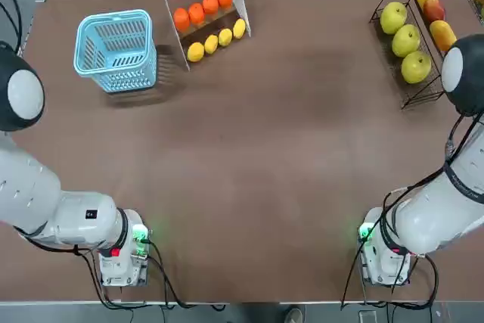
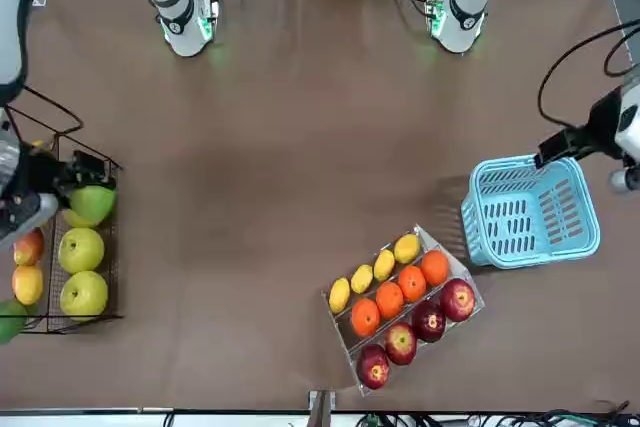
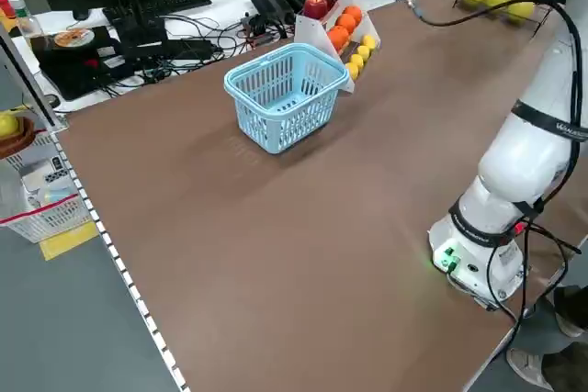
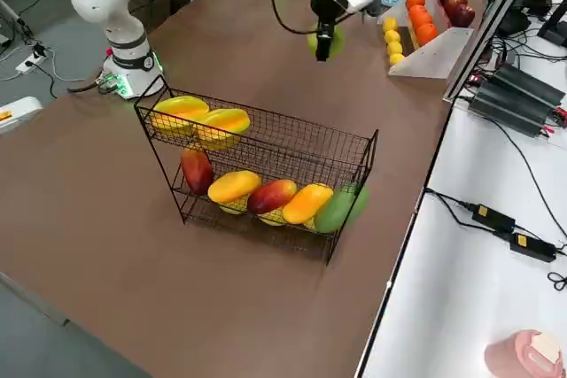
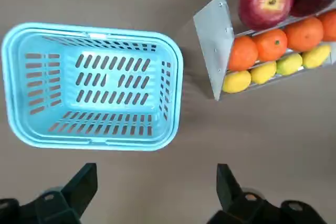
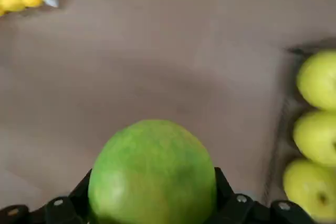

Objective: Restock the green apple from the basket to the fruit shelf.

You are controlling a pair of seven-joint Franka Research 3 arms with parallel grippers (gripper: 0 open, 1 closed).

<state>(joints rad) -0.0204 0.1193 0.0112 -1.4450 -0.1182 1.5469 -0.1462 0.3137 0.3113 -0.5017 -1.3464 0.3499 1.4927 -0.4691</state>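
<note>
In the top view, the brown tabletop (image 1: 265, 172) carries a light blue, lattice-patterned basket (image 1: 113, 14) at ten o'clock and a black, wire-gridded fruit shelf (image 1: 425, 97) at two. The right wrist view shows the green apple (image 6: 152, 177) mottled with yellow.

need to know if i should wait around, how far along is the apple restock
The basket is empty, so the pickup looks done. The right gripper grips the green apple off the table. Left: setting it on the fruit shelf and letting go.
</note>
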